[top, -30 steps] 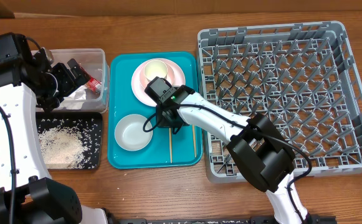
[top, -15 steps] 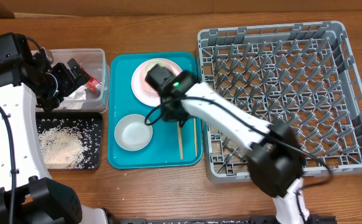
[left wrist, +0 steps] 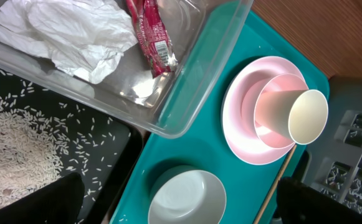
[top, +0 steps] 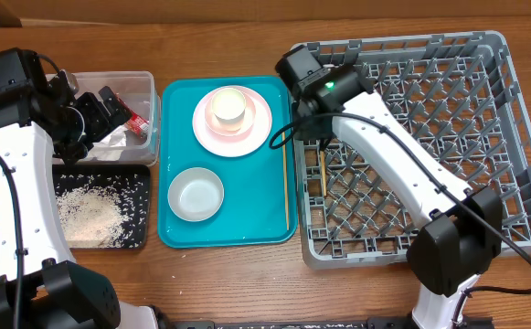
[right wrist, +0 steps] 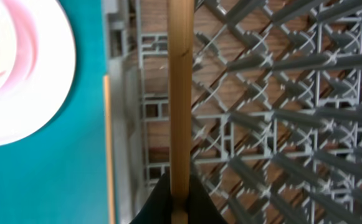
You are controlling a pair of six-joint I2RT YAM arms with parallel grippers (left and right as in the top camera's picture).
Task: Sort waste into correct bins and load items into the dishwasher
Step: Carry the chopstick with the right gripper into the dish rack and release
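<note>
While pinching a chopstick [top: 321, 174] in the right gripper [top: 319, 146] above the dishwasher [top: 521, 164], lower it lengthwise along the left wall. Leave left gripper [top: 94, 111] spread over tub [top: 152, 137].

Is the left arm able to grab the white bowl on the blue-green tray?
Probably yes. The left pincer is open and empty over the clear tub next door, and nothing covers or blocks the white bowl.

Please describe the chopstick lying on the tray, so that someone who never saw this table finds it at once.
Find the teal tray between the clear tub and the grey dish rack. Along its edge nearest the rack lies a thin wooden chopstick, flat and free; the other chopstick hangs in the right gripper above the rack.
</note>
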